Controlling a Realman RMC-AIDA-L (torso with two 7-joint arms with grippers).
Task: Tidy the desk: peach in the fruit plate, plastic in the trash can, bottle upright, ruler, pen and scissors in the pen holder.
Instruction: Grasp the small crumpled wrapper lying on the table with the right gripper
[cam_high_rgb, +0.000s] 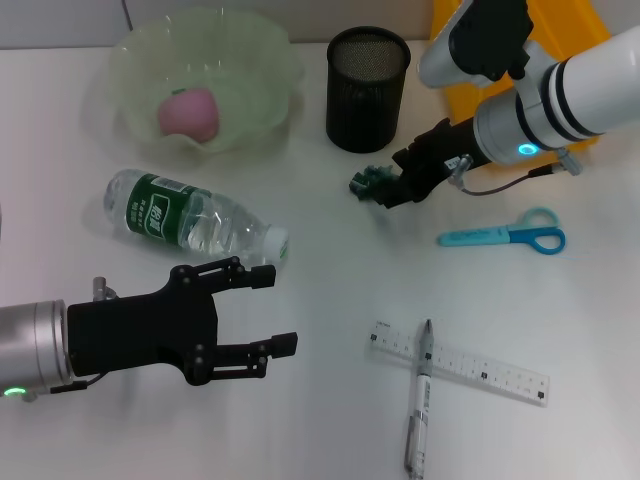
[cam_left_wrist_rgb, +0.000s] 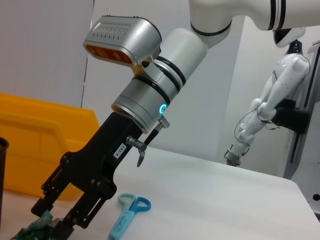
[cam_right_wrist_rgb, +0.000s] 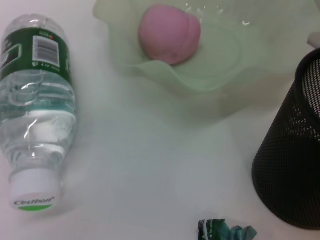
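We see the right gripper (cam_high_rgb: 377, 192) with jaws closing around the crumpled plastic (cam_high_rgb: 366, 182) just beside the pen holder (cam_high_rgb: 367, 88), presumably to carry it to the trash can. The left gripper (cam_high_rgb: 268, 312), jaws apart, hovers beside the lying bottle (cam_high_rgb: 190, 217).

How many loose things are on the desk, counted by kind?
Fruit: 1, peach
Containers: 3, plate, holder, trash can
Bottle: 1
Plastic scrap: 1
Stationery: 3, scissors, ruler, pen
Total: 9
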